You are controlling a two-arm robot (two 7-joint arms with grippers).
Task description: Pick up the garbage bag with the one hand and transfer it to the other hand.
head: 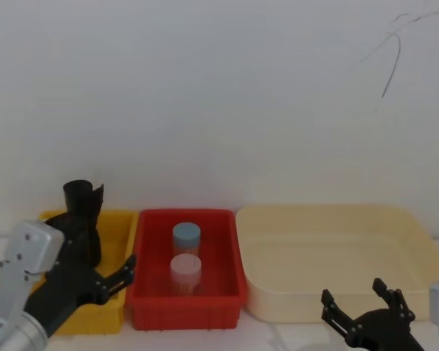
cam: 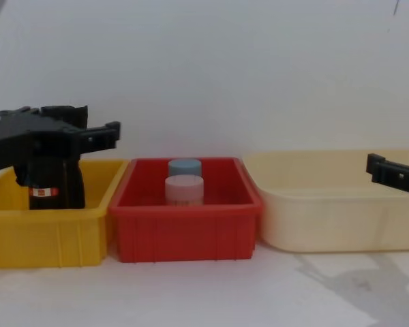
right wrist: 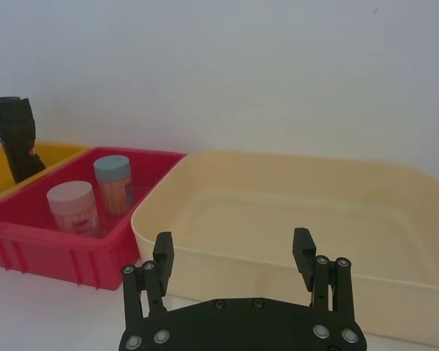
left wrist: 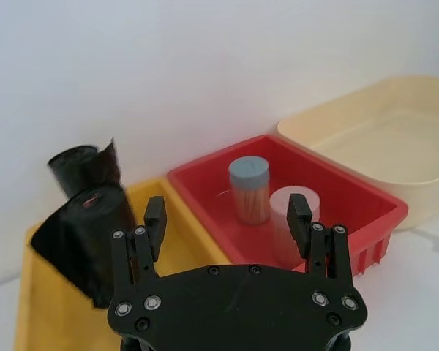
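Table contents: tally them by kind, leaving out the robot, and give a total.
Bins: 3 - yellow bin, red bin, cream bin
Lidded jars: 2 - blue-lidded jar, pale-lidded jar
Black rolls: 2 - banded roll, plain roll
Total: 7

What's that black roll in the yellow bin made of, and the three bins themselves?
Black roll: seemingly thin plastic film, fairly dull; its surface is crinkled and creased like bag material. Yellow bin, red bin and cream tray: probably rigid moulded plastic, smooth with a soft sheen; the red one shows ribbed walls.
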